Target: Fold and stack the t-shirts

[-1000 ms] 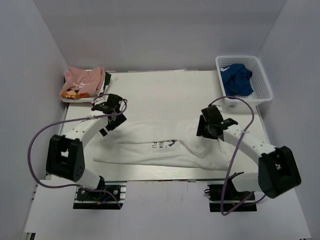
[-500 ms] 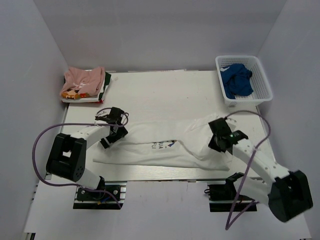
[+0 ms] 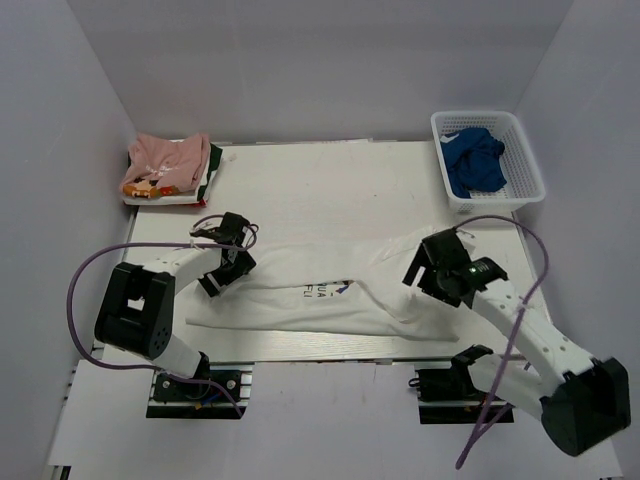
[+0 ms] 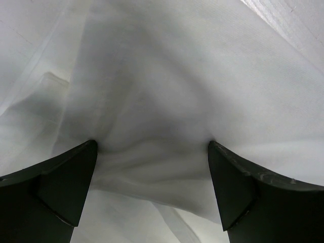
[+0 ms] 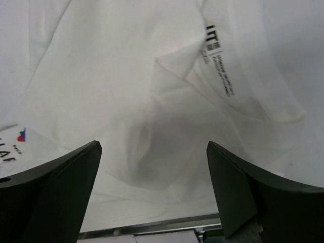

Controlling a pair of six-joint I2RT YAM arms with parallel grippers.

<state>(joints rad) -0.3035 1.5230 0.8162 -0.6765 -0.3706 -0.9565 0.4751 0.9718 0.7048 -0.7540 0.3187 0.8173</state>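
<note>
A large white t-shirt [image 3: 330, 295] lies rumpled across the near half of the table [image 3: 330, 180]. The left hand [image 3: 220, 270] presses on its left end and the right hand [image 3: 435, 272] hovers over its right end. Both have fingers spread wide, clamping nothing. A folded pink t-shirt [image 3: 165, 158] rests at the far left corner.

The big white t-shirt [image 3: 330, 295] lies spread sideways across the near part of the table [image 3: 330, 180], soft and wrinkly, with lumpy folds at both ends. A bit of black lettering and a small colourful print peek out near its middle. The little pink t-shirt [image 3: 170, 158] is folded – orange print at its near edge – in the far left corner.
</note>
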